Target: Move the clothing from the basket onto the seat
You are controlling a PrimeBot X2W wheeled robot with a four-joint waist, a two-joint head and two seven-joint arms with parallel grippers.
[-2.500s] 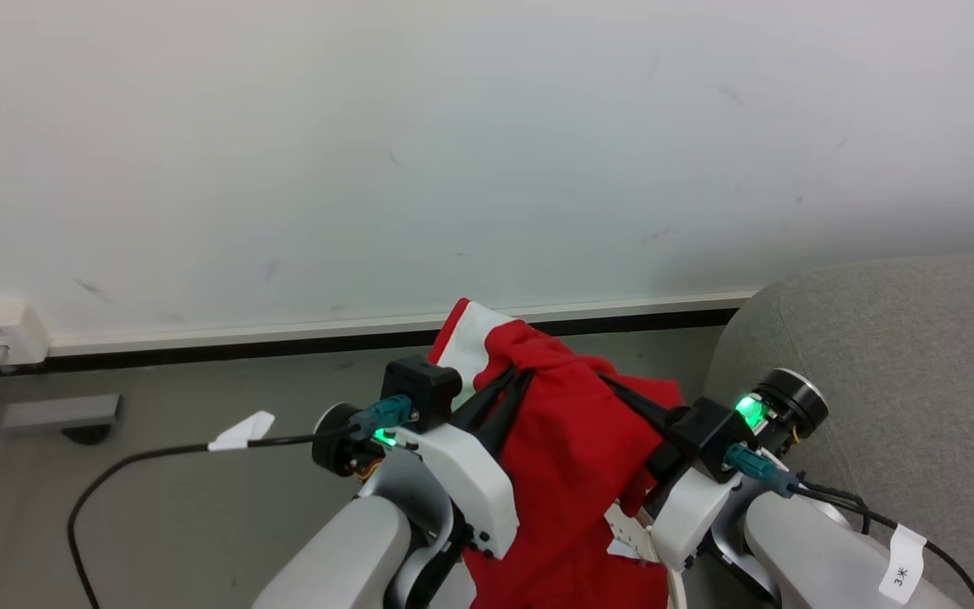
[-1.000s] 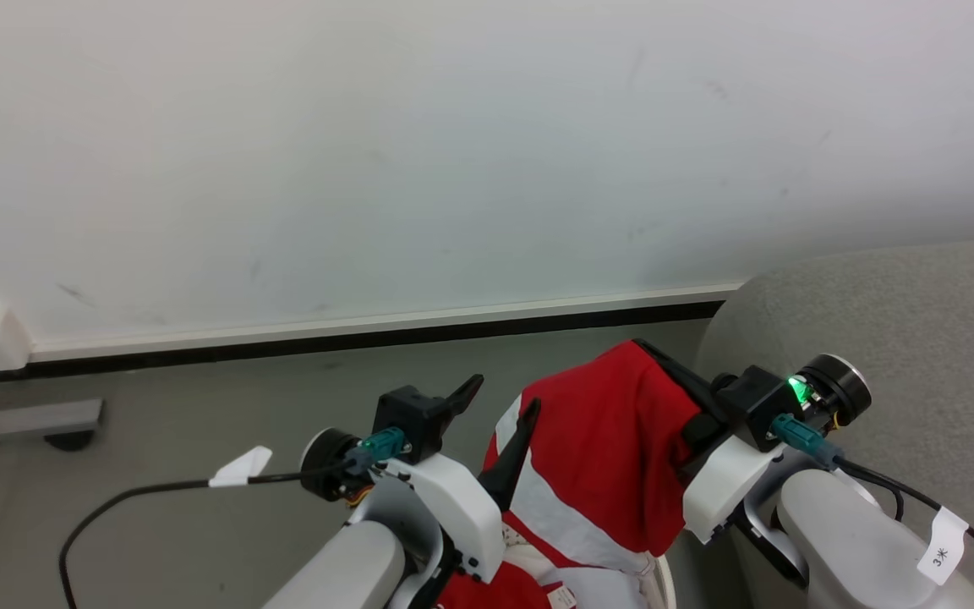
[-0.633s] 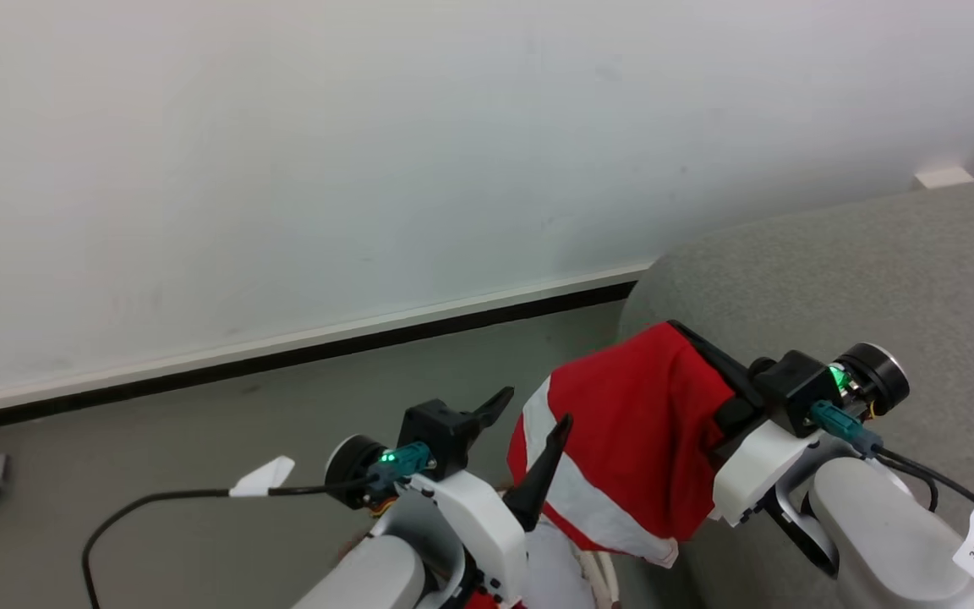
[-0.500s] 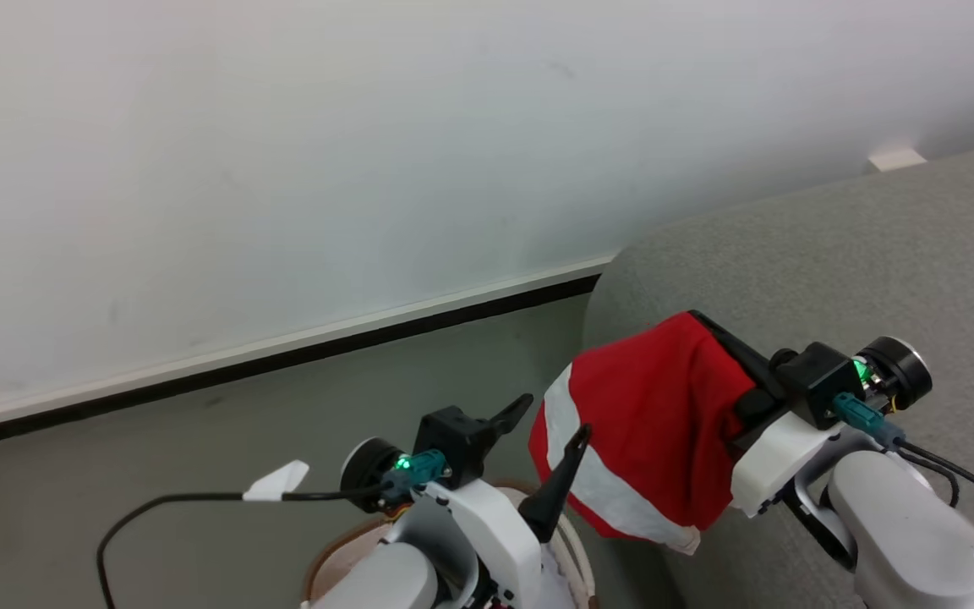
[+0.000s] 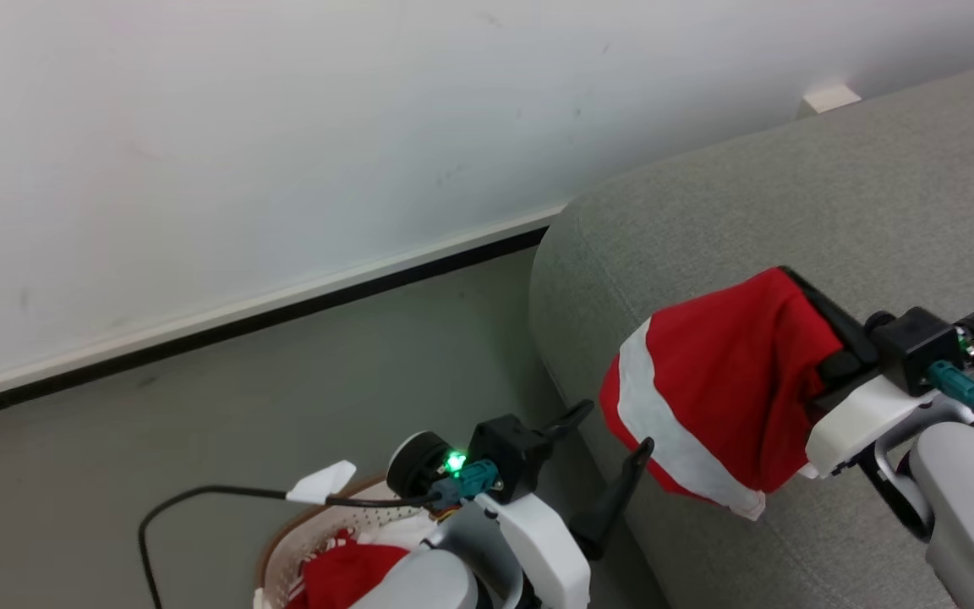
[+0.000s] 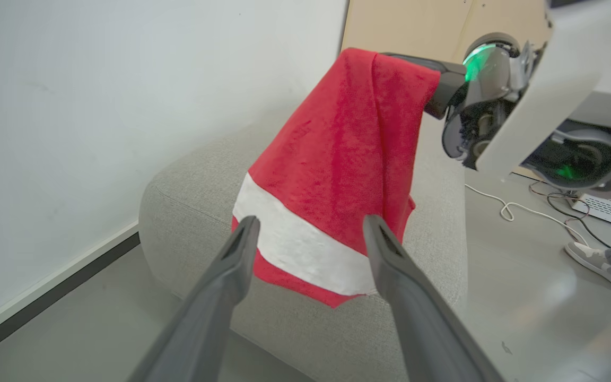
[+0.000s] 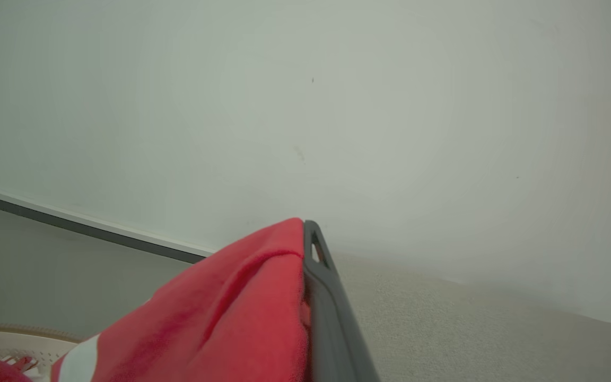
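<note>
Your right pincer (image 5: 785,272) is clamped on a red garment (image 5: 724,397) that hangs over the corner of the seat (image 5: 791,194). Your left pincer (image 5: 614,427) gapes wide, empty, near the basket (image 5: 280,554), where more red clothing (image 5: 339,575) lies.

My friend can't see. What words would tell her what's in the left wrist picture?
A piece of red clothing with a white stripe hangs from the right claw, in front of a grey seat. The left claw has its two dark fingers open in front of it, holding nothing.
</note>
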